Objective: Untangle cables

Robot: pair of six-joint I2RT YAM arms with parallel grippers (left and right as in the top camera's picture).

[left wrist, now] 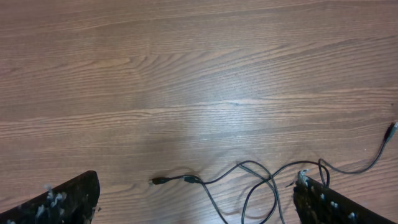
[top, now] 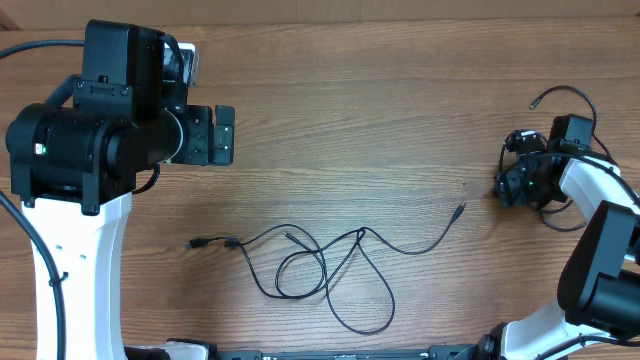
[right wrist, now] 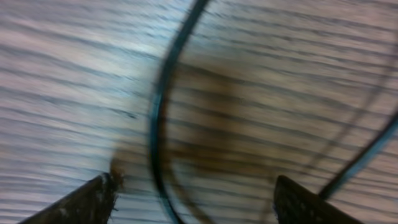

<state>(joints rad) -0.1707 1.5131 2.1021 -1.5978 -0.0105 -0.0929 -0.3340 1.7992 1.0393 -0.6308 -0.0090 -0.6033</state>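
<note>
Thin black cables [top: 320, 265] lie looped over each other on the wooden table [top: 380, 110], with a plug [top: 196, 242] at the left end and another [top: 459, 210] at the right. My left gripper [top: 226, 135] hangs open and empty high above the table. In the left wrist view the cables [left wrist: 261, 186] and a plug [left wrist: 159, 181] lie below its spread fingers [left wrist: 196, 182]. My right gripper [top: 505, 185] is at the far right, low over the table. Its fingers [right wrist: 193, 182] are open, with a blurred black cable [right wrist: 158, 118] running between them. Another thin cable end [top: 536, 101] lies behind it.
The bulky left arm [top: 90, 140] covers the table's left side. The right arm [top: 605, 250] rises from the bottom right corner. Robot base parts line the front edge [top: 330, 353].
</note>
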